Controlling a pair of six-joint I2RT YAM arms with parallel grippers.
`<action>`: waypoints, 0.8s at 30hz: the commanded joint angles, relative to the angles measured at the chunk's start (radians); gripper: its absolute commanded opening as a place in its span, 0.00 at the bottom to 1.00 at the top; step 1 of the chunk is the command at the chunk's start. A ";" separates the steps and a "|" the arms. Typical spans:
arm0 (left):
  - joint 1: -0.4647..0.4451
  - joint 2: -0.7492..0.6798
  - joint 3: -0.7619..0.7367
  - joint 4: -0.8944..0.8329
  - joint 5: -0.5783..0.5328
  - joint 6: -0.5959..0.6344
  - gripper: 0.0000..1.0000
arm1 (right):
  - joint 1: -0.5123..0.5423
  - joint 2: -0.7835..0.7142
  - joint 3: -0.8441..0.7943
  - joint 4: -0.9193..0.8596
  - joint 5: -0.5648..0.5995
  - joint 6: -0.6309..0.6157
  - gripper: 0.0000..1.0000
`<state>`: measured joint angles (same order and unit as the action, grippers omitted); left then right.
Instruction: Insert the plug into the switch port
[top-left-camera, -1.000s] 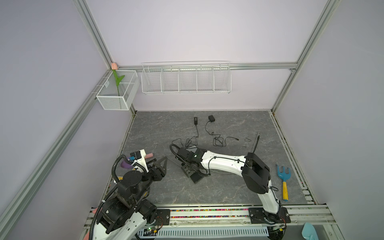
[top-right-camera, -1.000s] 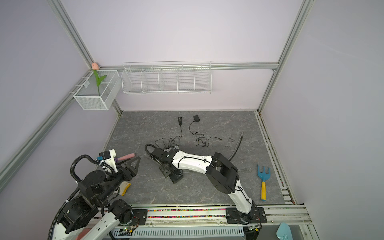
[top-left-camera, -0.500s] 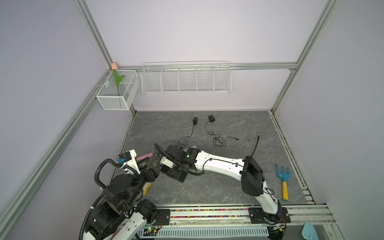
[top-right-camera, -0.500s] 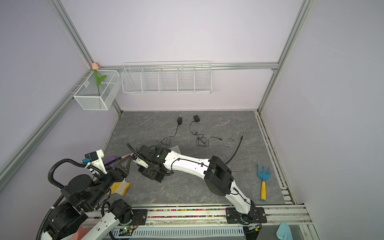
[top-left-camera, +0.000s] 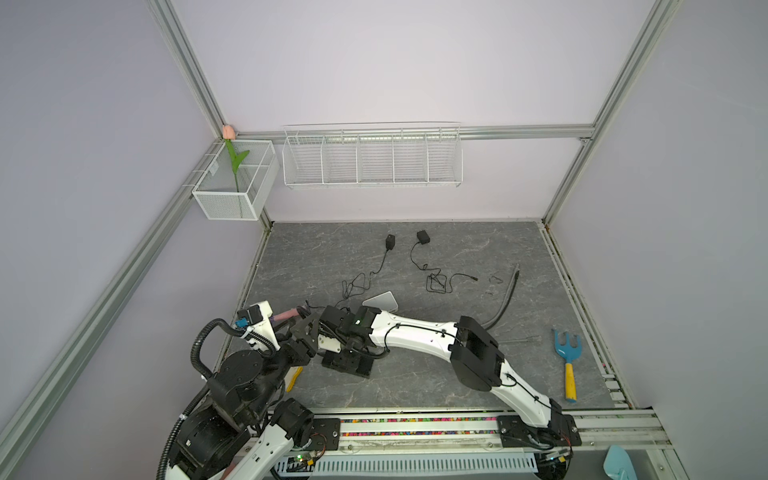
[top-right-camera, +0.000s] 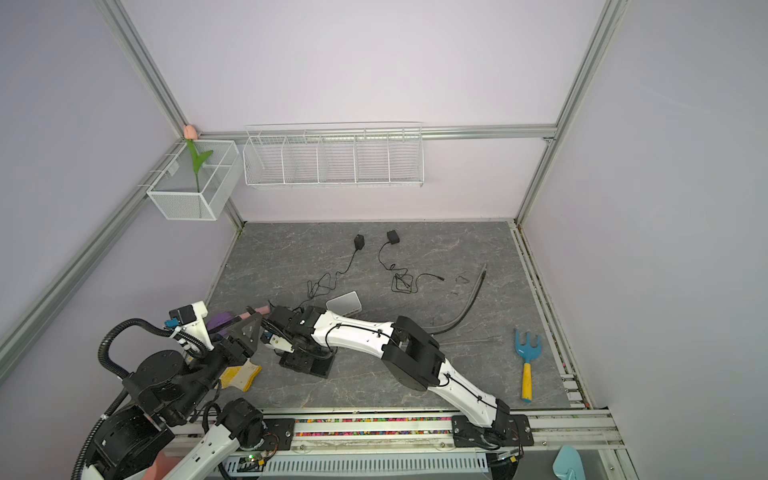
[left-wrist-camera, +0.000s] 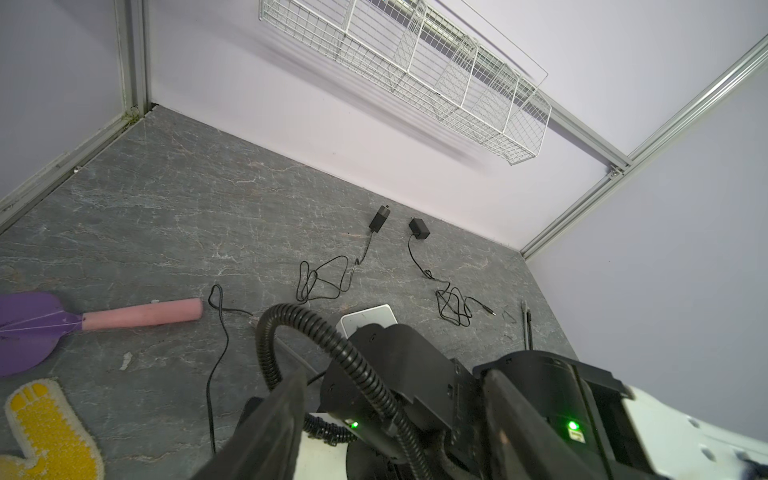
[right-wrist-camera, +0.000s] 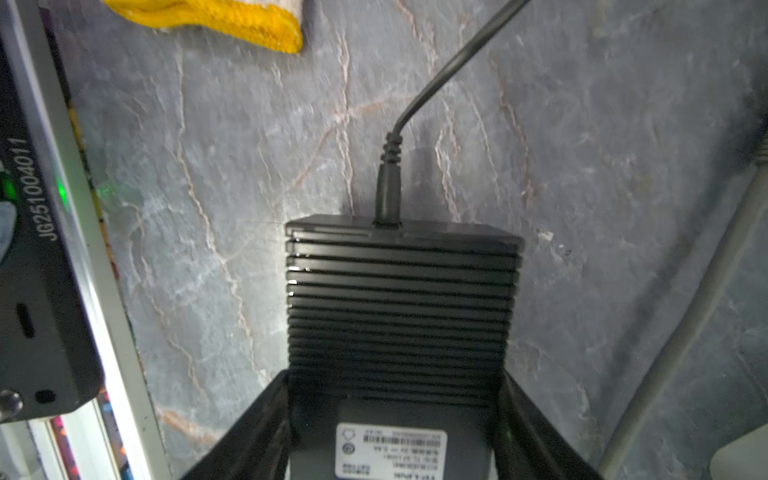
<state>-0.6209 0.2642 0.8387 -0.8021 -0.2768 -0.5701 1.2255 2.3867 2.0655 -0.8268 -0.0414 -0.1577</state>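
In the right wrist view a black ribbed switch (right-wrist-camera: 401, 299) with a white label sits between the fingers of my right gripper (right-wrist-camera: 395, 378), which press on both its sides. A black barrel plug (right-wrist-camera: 387, 191) sits in the port on its far face, and its cable (right-wrist-camera: 449, 66) leads away over the grey floor. Both top views show the switch (top-left-camera: 347, 363) (top-right-camera: 307, 365) low over the floor at front left, under the right wrist. My left gripper (left-wrist-camera: 395, 374) (top-left-camera: 305, 332) is open and holds nothing, close beside the right wrist.
A pink-handled purple paddle (left-wrist-camera: 141, 316) and a yellow mitt (left-wrist-camera: 45, 428) lie by the left arm. A white box (top-left-camera: 382, 300) sits behind the right wrist. Two black adapters (top-left-camera: 390, 241) (top-left-camera: 423, 237) with cords, a grey hose (top-left-camera: 505, 299) and a blue rake (top-left-camera: 566, 353) lie further off.
My right arm has carried the switch leftward, towards the left arm. The left arm has moved only a little, up and sideways, and its gripper stands right beside the right wrist.
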 joint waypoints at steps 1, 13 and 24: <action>0.003 0.001 0.008 -0.019 -0.004 0.006 0.68 | 0.000 -0.041 -0.028 -0.018 0.010 -0.036 0.63; 0.003 0.033 -0.017 -0.006 0.014 0.013 0.67 | -0.043 -0.302 -0.319 0.097 0.083 0.007 0.82; 0.003 0.058 -0.147 0.076 0.071 -0.054 0.68 | -0.044 -0.369 -0.480 0.137 0.068 -0.006 0.94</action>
<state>-0.6209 0.3058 0.7364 -0.7521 -0.2375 -0.5911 1.1744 1.9995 1.5909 -0.6998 0.0460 -0.1467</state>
